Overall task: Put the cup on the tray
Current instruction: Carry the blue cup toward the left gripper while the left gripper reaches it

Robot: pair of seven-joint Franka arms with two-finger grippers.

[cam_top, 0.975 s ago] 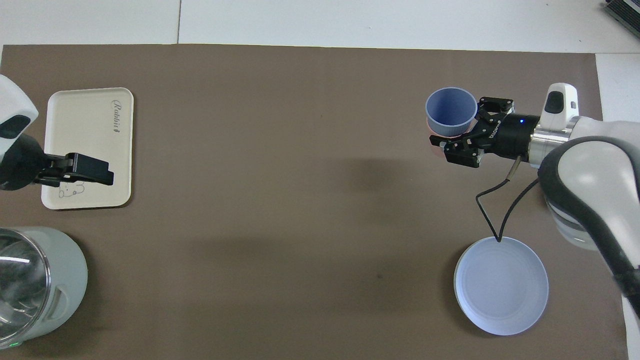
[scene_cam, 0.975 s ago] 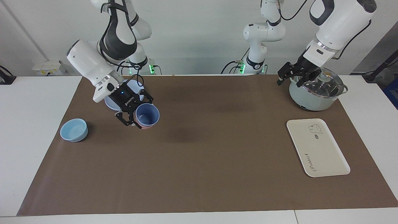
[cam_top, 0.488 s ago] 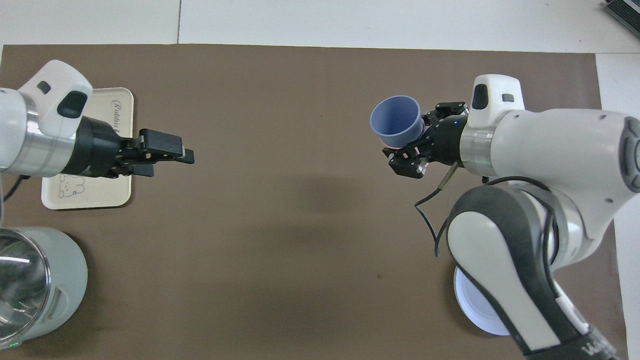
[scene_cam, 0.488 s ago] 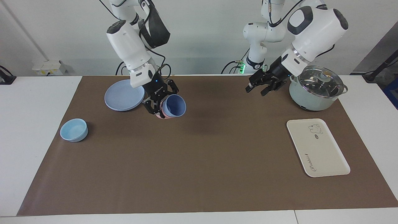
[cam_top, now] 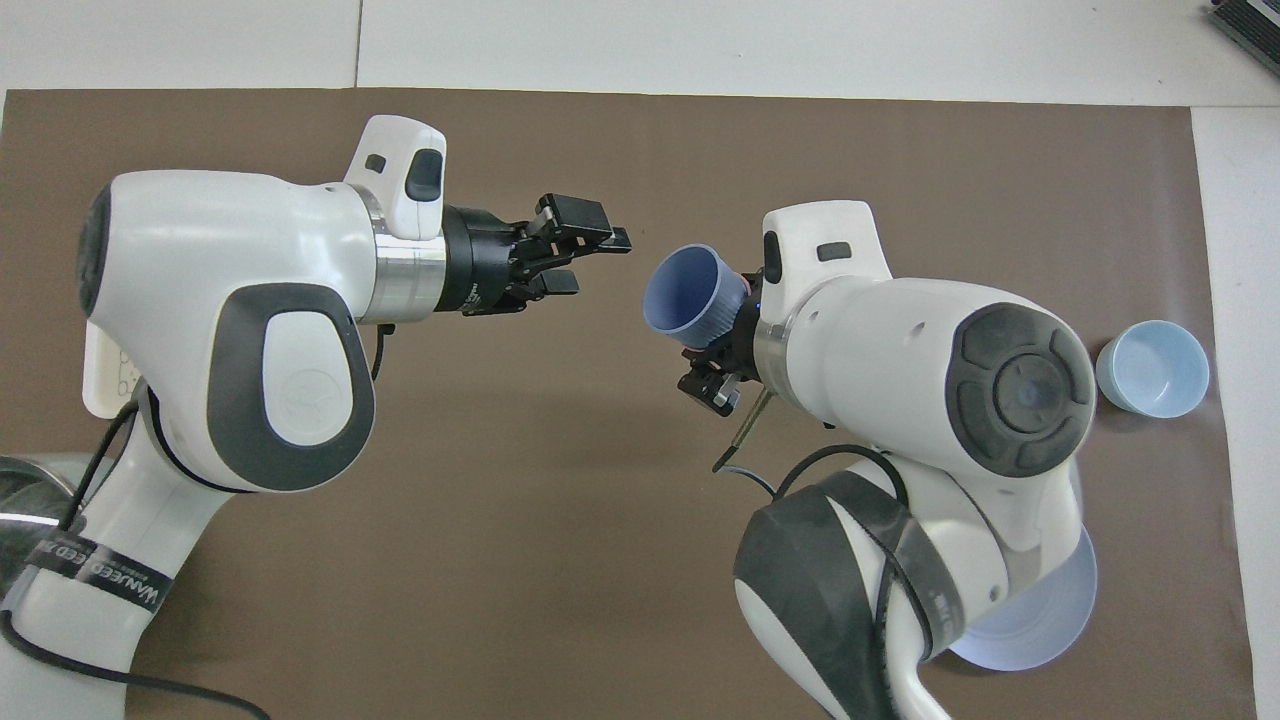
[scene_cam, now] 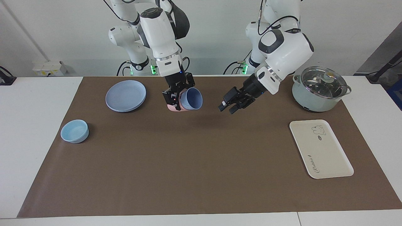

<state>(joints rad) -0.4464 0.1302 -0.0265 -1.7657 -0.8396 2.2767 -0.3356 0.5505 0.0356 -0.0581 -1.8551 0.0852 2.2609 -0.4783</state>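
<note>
My right gripper (scene_cam: 178,98) is shut on the periwinkle-blue cup (scene_cam: 192,99), held in the air over the mat's middle. The cup is tipped on its side, its mouth toward the left arm's end. A salmon-pink cup (scene_cam: 172,107) sits around its base in the same grip. The overhead view shows the cup (cam_top: 682,293) and my right gripper (cam_top: 725,338). My left gripper (scene_cam: 228,106) is open and empty, level with the cup's mouth and a short gap from it; it also shows in the overhead view (cam_top: 572,250). The cream tray (scene_cam: 320,149) lies at the left arm's end, mostly hidden in the overhead view (cam_top: 100,375).
A glass-lidded pot (scene_cam: 320,89) stands nearer to the robots than the tray. A round blue plate (scene_cam: 125,95) and a light-blue bowl (scene_cam: 74,131) lie toward the right arm's end; the bowl also shows in the overhead view (cam_top: 1152,368).
My right gripper has carried the cups up and toward the table's middle. My left gripper has moved from beside the pot to just short of the cup's mouth.
</note>
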